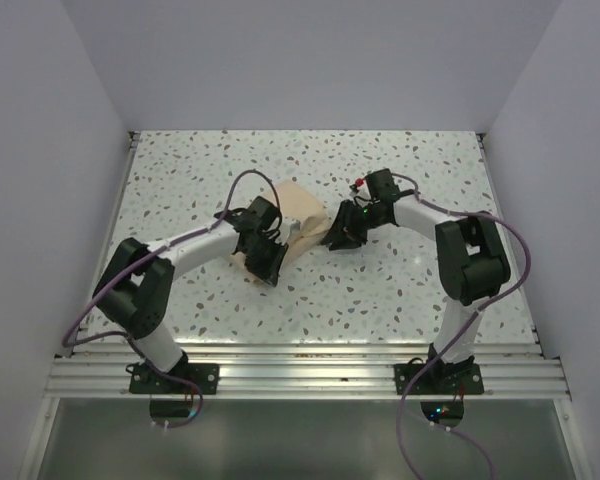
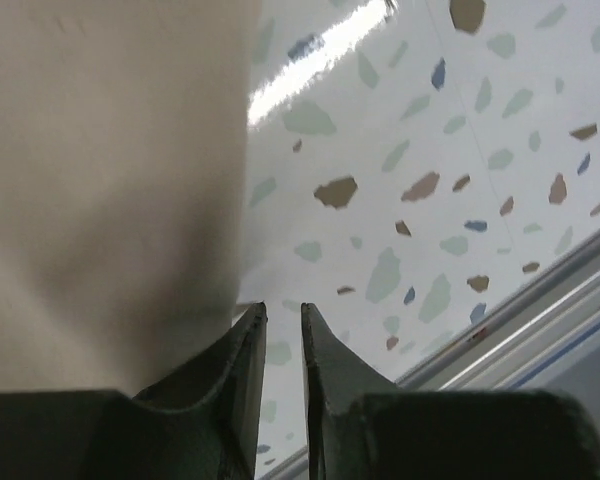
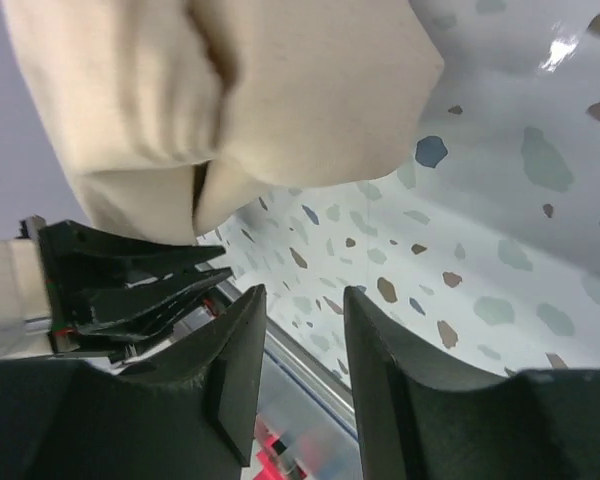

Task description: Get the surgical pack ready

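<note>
1. Lying near the centre of the tabletop [image 1: 410, 300], the tan cloth bundle [image 1: 302, 212] is seen folded into a plump packet. No tray, instruments, strips or gauze are visible, and whether they are wrapped inside cannot be told.
2. The left gripper [image 2: 280, 318] is set at the bundle's 7 o'clock corner. Its jaws are narrowed to a slim gap through which only tabletop is seen. The cloth lies just beside one finger and is not pinched.
3. The right gripper [image 3: 302, 300] is placed at the 4 o'clock edge, jaws moderately parted and empty, with the bundle just beyond the tips.
4. The two are judged to be posted on opposite sides so that a flap can be tucked or pressed down. The wrapping appears well along.
</note>
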Controlling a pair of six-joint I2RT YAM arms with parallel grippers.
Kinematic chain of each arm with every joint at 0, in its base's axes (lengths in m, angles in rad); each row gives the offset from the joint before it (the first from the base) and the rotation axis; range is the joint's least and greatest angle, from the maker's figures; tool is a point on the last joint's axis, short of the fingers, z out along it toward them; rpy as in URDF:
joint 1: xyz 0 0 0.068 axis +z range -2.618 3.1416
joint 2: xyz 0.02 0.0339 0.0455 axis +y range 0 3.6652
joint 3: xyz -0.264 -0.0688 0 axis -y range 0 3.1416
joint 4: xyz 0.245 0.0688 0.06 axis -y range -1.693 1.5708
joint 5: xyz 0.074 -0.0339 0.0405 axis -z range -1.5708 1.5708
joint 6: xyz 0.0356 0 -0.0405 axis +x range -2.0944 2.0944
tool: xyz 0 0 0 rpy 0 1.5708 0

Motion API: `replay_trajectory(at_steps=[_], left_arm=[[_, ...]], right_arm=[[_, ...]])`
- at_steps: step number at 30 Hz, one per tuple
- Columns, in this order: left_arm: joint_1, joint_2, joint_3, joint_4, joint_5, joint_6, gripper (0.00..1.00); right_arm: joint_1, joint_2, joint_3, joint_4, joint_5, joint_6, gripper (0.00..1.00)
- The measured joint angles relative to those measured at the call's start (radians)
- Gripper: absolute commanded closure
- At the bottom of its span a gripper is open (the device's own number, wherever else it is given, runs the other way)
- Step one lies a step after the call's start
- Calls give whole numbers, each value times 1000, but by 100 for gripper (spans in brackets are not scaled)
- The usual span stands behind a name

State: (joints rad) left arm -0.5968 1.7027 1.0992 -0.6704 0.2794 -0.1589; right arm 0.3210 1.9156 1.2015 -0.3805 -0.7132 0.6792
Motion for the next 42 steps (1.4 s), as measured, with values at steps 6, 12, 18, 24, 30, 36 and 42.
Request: replay_trajectory(at_steps=[6, 12, 18, 24, 30, 36, 42], left_arm=[[0, -288, -139, 2, 55, 5, 71], [0, -470, -133, 64, 84, -79, 68], [0, -382, -74, 95, 32, -132, 69], [0, -315, -74, 121, -14, -146, 71], [0, -293, -92, 152, -46, -153, 72], [0, -274, -117, 153, -77, -156, 73], [1, -247, -120, 154, -103, -164, 75]], right_arm=[[-55, -60, 180, -138, 68, -149, 34], [-53, -45, 218, -93, 29, -172, 32], [-29, 56, 241, -39, 5, -159, 39], [-18, 105, 252, -8, 3, -139, 46], [-18, 105, 263, 4, 3, -118, 51], [-14, 121, 307, 9, 2, -107, 56], [-7, 125, 314, 21, -14, -95, 66]])
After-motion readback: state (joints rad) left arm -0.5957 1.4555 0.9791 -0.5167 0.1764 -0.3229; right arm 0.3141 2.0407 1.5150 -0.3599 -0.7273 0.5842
